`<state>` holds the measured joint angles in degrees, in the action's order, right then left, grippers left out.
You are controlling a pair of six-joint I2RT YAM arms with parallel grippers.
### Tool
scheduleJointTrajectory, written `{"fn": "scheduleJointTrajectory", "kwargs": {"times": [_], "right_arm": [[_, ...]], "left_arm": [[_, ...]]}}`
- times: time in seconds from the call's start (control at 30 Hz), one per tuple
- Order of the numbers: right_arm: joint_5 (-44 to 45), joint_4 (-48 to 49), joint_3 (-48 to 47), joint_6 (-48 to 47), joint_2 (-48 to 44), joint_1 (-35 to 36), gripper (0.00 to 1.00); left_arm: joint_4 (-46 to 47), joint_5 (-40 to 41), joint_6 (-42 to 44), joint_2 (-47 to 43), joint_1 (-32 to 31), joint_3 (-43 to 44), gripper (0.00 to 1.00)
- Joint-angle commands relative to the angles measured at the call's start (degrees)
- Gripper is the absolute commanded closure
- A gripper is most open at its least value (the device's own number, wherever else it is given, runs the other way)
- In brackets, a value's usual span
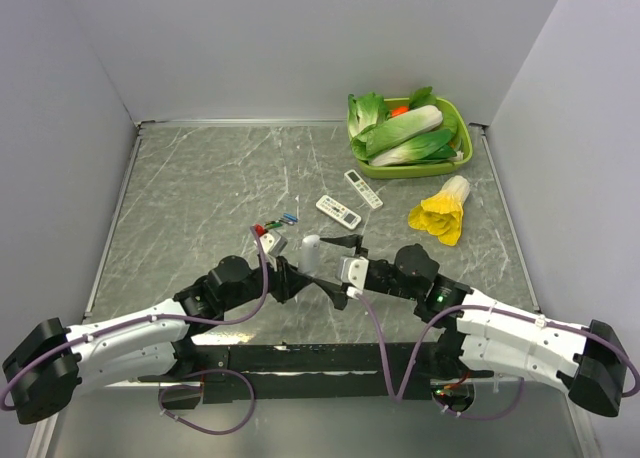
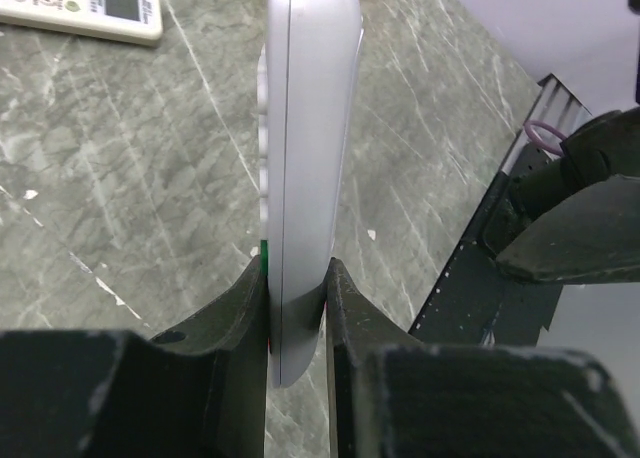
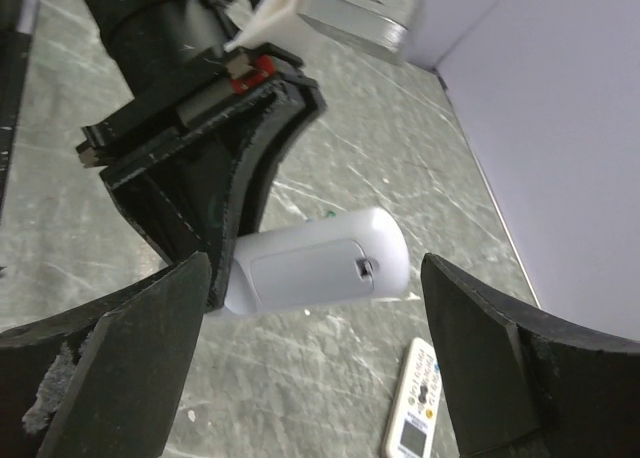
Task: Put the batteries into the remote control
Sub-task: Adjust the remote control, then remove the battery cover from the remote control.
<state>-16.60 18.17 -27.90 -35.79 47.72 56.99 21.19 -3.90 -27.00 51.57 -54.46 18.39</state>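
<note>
My left gripper (image 1: 297, 274) is shut on one end of the white remote control (image 1: 311, 252) and holds it above the table. In the left wrist view the remote (image 2: 305, 158) stands edge-on between the fingers, with the gripper (image 2: 297, 298) clamped on its lower end. My right gripper (image 1: 326, 268) is open beside it. In the right wrist view its gripper (image 3: 315, 358) faces the remote's back (image 3: 320, 263), whose cover plate is closed, without touching it. The blue batteries (image 1: 289, 218) lie on the table beyond the remote.
Two longer white remotes (image 1: 338, 211) (image 1: 363, 189) lie mid-table; one shows in the left wrist view (image 2: 85, 3) and one in the right wrist view (image 3: 412, 413). Green and red small items (image 1: 262, 228) lie near the batteries. A green tray (image 1: 462, 158) of vegetables and a yellow-leafed cabbage (image 1: 442, 211) sit at back right.
</note>
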Motion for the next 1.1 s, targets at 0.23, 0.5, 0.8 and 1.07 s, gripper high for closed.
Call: {"fn": "scheduleJointTrajectory", "kwargs": {"times": [0.23, 0.5, 0.8, 1.07], "right_arm": [[-3.88, 2.04, -2.69, -0.68, 2.9, -1.53, 0.26], [-2.82, 2.39, -2.33, -1.3, 2.46, -1.8, 0.26], [-4.14, 0.99, -1.9, -0.69, 2.81, -1.97, 0.35], [-5.81, -1.29, -2.33, -0.51, 3.78, -1.97, 0.4]], "left_arm": [[5.52, -3.92, -1.47, 0.37, 0.05, 2.62, 0.99], [6.4, -5.24, -2.09, 1.52, 0.05, 3.05, 0.99], [6.23, -4.89, -3.32, -1.21, 0.05, 2.35, 0.99], [5.88, -5.5, -3.67, -1.39, 0.05, 2.79, 0.99]]}}
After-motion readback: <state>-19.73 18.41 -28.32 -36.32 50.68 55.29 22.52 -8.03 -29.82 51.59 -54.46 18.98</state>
